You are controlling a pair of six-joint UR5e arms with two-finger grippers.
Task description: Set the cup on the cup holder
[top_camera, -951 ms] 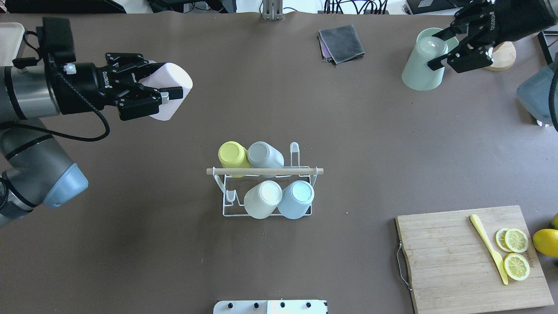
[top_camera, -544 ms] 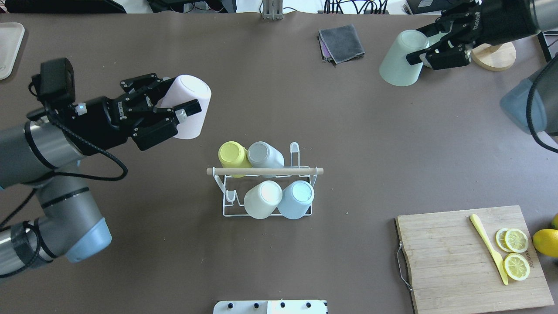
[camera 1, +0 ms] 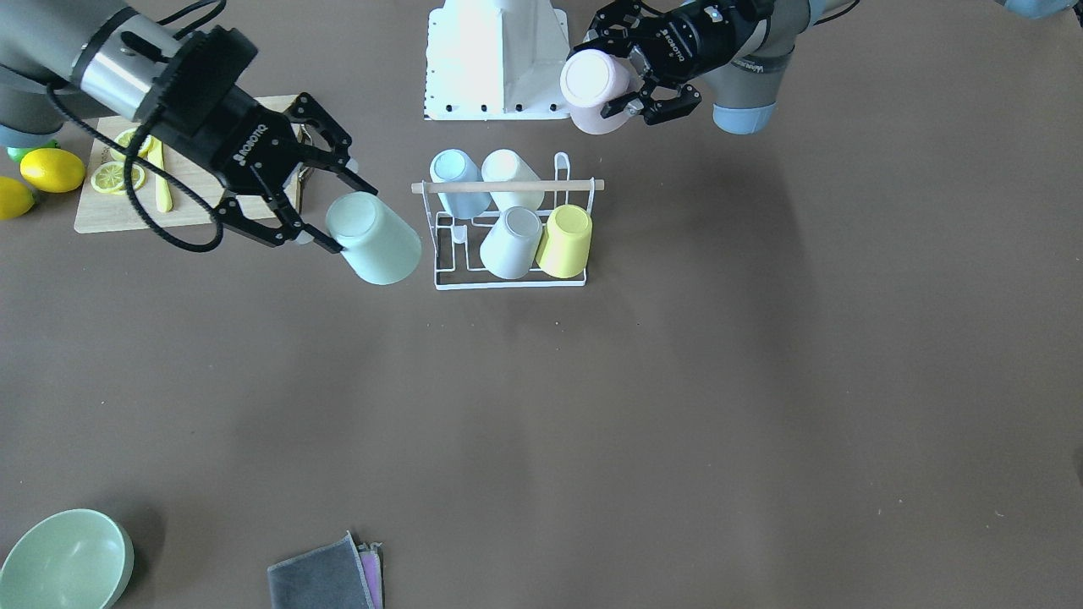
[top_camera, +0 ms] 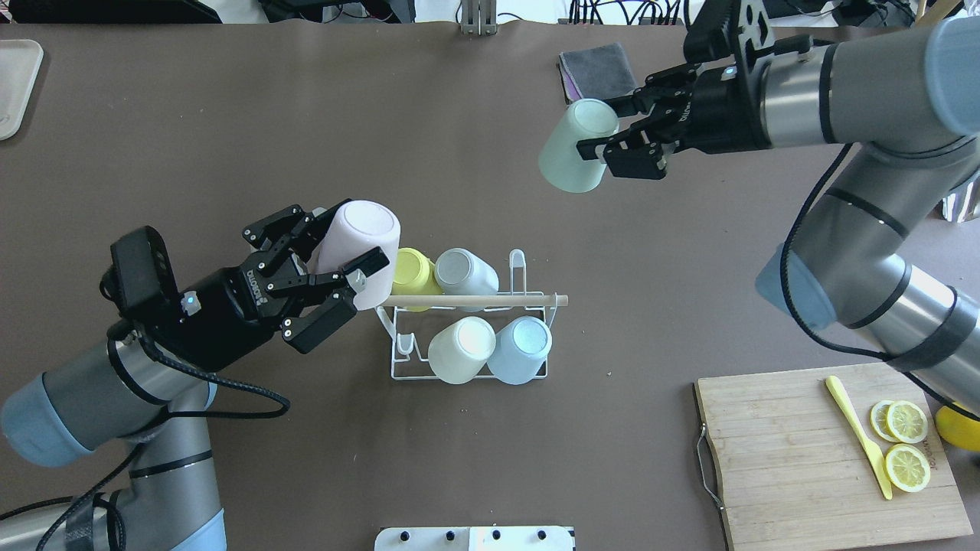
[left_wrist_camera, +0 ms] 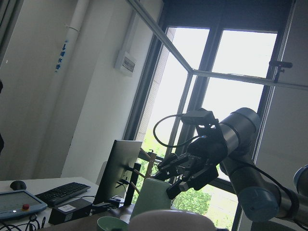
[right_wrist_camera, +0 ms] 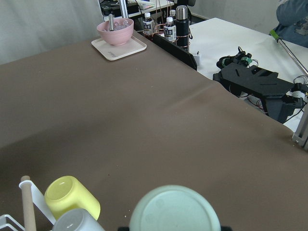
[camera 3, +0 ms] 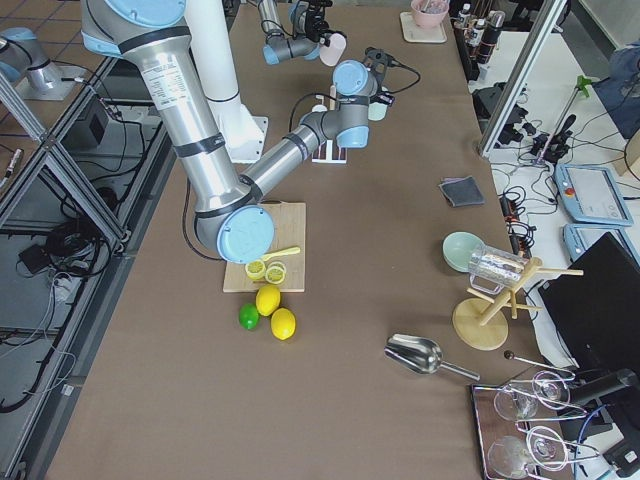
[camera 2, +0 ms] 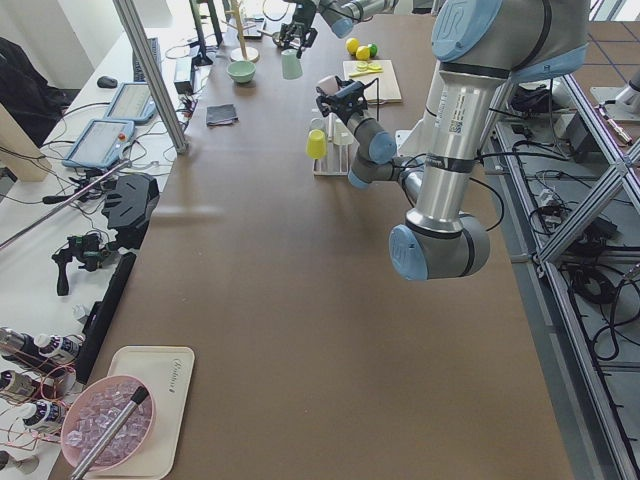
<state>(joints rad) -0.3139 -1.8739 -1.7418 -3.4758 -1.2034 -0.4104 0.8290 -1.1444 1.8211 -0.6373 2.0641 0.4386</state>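
The left gripper point(top_camera: 346, 240) has come in from the far left. It holds the pink cup point(top_camera: 369, 228) tight, up high, just beside the left end of the cup holder point(top_camera: 551, 300). The right gripper point(top_camera: 605, 126) has moved left too. It grips the green cup point(top_camera: 573, 153) over the far side of the table point(top_camera: 230, 115).

Four cups sit on the holder: one yellow cup point(top_camera: 409, 272), one grey cup point(top_camera: 459, 268), one white cup point(top_camera: 462, 348) and one blue cup point(top_camera: 522, 348). Two more cups are held, so there are six cups in all.

The left wrist view's bottom edge cuts off what seems the pink cup point(left_wrist_camera: 171, 222).
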